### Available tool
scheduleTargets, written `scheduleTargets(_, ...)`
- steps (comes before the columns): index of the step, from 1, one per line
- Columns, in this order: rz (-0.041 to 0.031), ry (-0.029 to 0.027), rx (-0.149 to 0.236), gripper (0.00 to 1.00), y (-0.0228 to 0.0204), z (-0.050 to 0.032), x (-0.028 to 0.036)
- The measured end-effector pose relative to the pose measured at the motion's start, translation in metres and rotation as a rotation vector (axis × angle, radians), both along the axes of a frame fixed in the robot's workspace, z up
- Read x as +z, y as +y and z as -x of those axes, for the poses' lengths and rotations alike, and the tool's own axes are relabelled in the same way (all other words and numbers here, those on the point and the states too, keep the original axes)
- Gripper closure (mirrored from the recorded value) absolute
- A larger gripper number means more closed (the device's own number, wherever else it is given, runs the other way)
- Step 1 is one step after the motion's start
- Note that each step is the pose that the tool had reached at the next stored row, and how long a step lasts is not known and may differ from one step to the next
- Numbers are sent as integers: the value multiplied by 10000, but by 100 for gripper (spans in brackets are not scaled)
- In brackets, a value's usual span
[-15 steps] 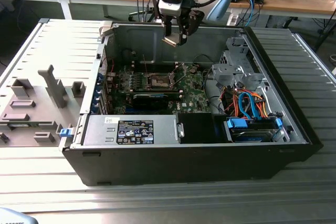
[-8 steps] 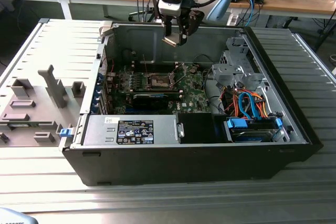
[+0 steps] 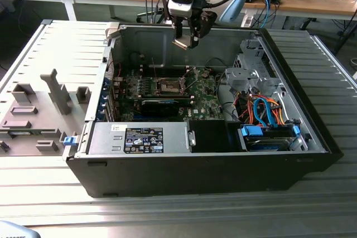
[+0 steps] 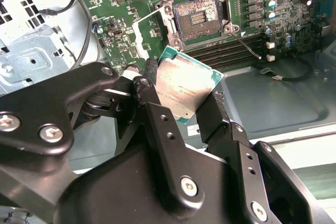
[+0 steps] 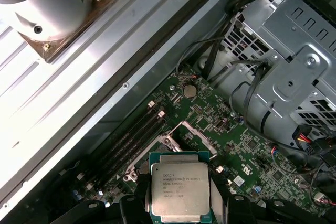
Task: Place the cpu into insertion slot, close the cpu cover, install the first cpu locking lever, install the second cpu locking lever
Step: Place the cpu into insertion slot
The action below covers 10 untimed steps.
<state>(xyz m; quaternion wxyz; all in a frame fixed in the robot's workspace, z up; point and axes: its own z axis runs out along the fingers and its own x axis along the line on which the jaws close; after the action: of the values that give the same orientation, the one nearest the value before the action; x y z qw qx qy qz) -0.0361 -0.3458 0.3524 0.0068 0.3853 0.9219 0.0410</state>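
The gripper, its black fingers clamped on the flat, silvery square cpu, hangs by the open case's far wall, well above the metal-rimmed slot on the green board.

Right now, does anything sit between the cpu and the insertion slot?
Nothing visible does. The fingers hold the cpu above the board, and in the second wrist view the insertion slot lies open with its dark centre exposed.
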Motion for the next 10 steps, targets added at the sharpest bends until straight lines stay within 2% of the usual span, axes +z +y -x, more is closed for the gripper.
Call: scheduleTargets(10, 0, 0, -51, 46, 0, 0, 0)
